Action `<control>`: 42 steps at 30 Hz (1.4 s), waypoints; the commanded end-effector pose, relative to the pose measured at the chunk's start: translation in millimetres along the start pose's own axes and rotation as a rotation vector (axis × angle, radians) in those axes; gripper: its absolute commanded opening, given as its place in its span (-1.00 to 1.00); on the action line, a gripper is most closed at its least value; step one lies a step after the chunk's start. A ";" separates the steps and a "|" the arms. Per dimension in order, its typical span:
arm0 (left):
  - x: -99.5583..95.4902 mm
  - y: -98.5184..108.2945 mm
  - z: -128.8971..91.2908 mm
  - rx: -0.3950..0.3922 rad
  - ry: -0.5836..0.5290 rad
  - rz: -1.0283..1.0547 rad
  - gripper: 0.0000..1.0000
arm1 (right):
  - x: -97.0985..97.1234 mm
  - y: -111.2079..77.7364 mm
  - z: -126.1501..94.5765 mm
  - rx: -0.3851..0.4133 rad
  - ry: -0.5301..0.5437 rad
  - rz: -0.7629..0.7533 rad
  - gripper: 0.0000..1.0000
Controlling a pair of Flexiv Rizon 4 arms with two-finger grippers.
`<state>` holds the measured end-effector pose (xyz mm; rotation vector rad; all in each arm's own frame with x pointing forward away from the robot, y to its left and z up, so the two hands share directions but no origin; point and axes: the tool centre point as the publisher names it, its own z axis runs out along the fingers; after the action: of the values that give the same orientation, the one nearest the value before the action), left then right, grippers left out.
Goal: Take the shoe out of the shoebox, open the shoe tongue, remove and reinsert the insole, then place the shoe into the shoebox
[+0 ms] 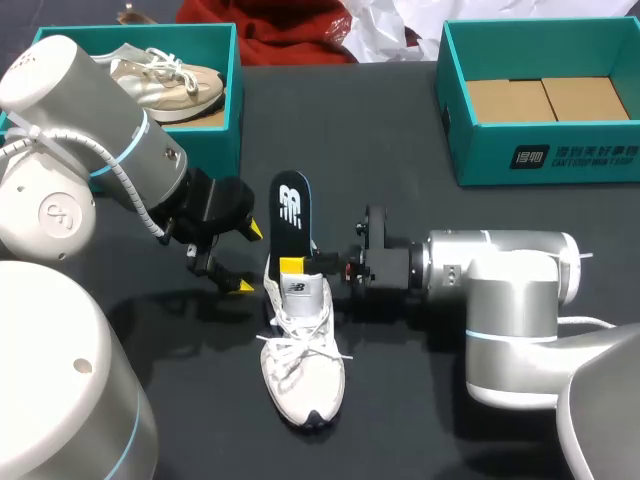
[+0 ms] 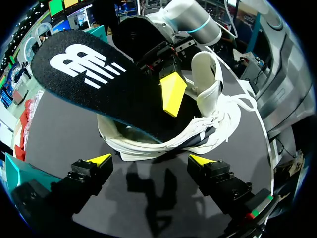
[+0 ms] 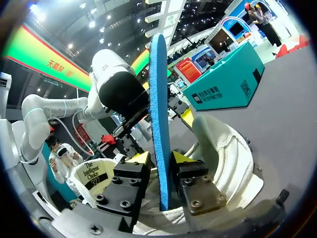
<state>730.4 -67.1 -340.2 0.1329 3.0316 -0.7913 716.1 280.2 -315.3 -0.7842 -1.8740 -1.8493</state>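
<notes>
A white sneaker (image 1: 300, 360) lies in the middle of the black table, toe toward me. A black insole (image 1: 291, 212) with a white logo stands up out of its heel opening, its lower end inside the shoe. My right gripper (image 1: 297, 263) comes in from the right and is shut on the insole just above the collar. In the right wrist view the insole's blue edge (image 3: 159, 114) runs between the right gripper (image 3: 162, 159), one finger against each face. My left gripper (image 1: 248, 258) hangs open just left of the shoe. Its open fingers (image 2: 151, 161) face the sneaker's heel (image 2: 148, 141) and insole (image 2: 99, 84), touching neither.
A teal shoebox (image 1: 236, 110) at the back left holds a beige shoe (image 1: 170, 82). A second teal shoebox (image 1: 545, 160) with a bare cardboard floor stands at the back right. Red cloth (image 1: 290, 30) and white paper (image 1: 390, 25) lie at the far edge.
</notes>
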 end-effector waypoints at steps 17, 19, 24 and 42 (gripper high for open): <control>-0.1 0.0 1.7 -0.001 -0.001 0.000 1.00 | -5.9 30.1 2.7 -0.045 -0.008 -0.058 -0.47; -0.1 0.0 1.7 -0.001 -0.001 0.000 1.00 | -7.7 33.3 3.0 -0.051 -0.012 -0.055 -0.55; -0.1 0.0 1.7 -0.001 -0.001 0.000 1.00 | -12.7 35.9 3.1 -0.060 -0.015 -0.040 -1.00; -0.1 0.0 1.7 -0.001 -0.001 0.000 1.00 | -9.8 -4.9 -0.7 -0.024 -0.023 0.057 -1.00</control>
<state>730.4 -67.1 -340.2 0.1329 3.0316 -0.7913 728.5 277.9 -322.5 -0.8552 -1.8196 -1.8475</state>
